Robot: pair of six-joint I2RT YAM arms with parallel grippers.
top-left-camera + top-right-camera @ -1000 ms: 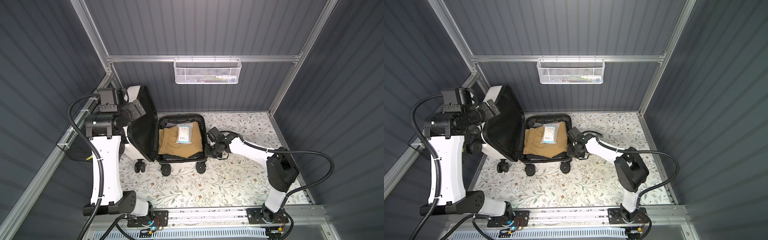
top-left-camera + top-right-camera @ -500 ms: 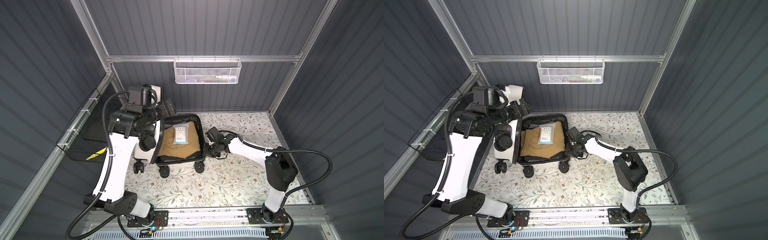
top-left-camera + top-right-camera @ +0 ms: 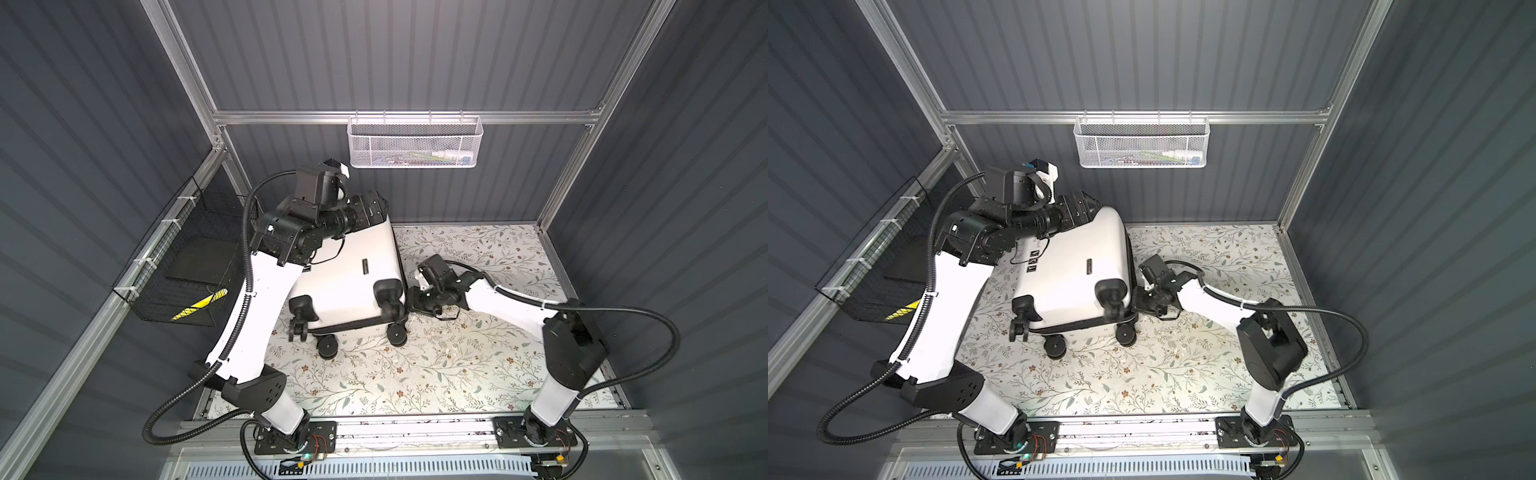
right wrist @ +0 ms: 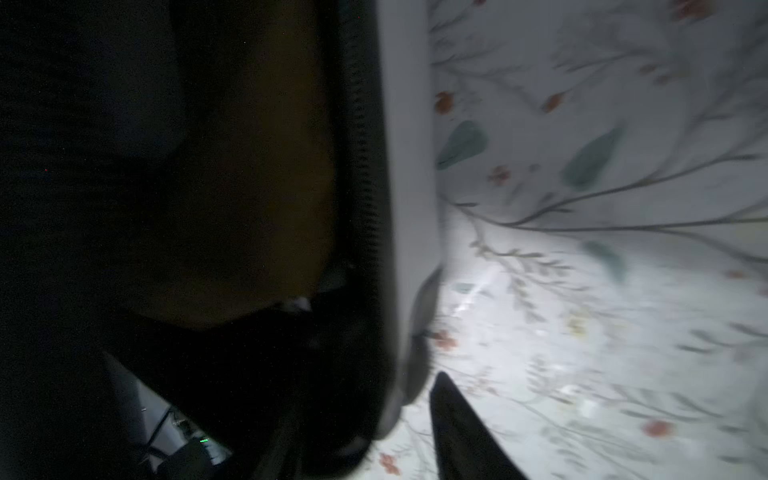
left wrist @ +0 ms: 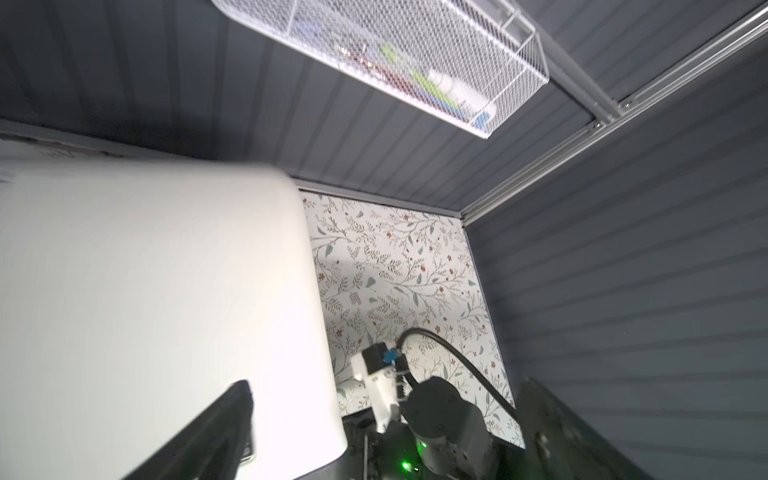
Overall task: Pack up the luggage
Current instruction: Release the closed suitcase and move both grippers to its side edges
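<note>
Closing the lid looks like the step in hand.

Near to far:
- **Worktop:** the flowered worktop (image 3: pixel 415 374) is bare up front.
- **Suitcase:** the suitcase (image 3: pixel 349 270) lies left of centre, wheels (image 3: pixel 328 347) toward the near edge.
- **Lid:** the white lid (image 3: pixel 1067 257) sits over the base, tilted, and I'd say it's not seated. The right wrist view looks in under it at tan cloth (image 4: pixel 257 208) and black zipper trim.
- **Right fingers:** the right fingers (image 4: pixel 461 436) are at the near right corner, just beside a wheel, one of them outside the shell rim. The view is dark and blurred, but they're opening, not pinching the rim.
- **Left fingers:** the left fingers (image 5: pixel 216 432) are at the lid's far end, spread wide and grasping nothing, one lying against the white shell.
- **Beyond:** there's a white mesh basket (image 3: pixel 413 143) on the far wall and a black wire basket (image 3: pixel 183 266) on the left wall.

Doing it well:
- Get the right fingers clear of the seam before the lid drops, or they get trapped.
- The gap shows on the right, so press down there with the left, flat and slow.
- Check that no cloth pokes over the zipper line.
- The shell may slide on the worktop, so brace its right side with the right arm.
</note>
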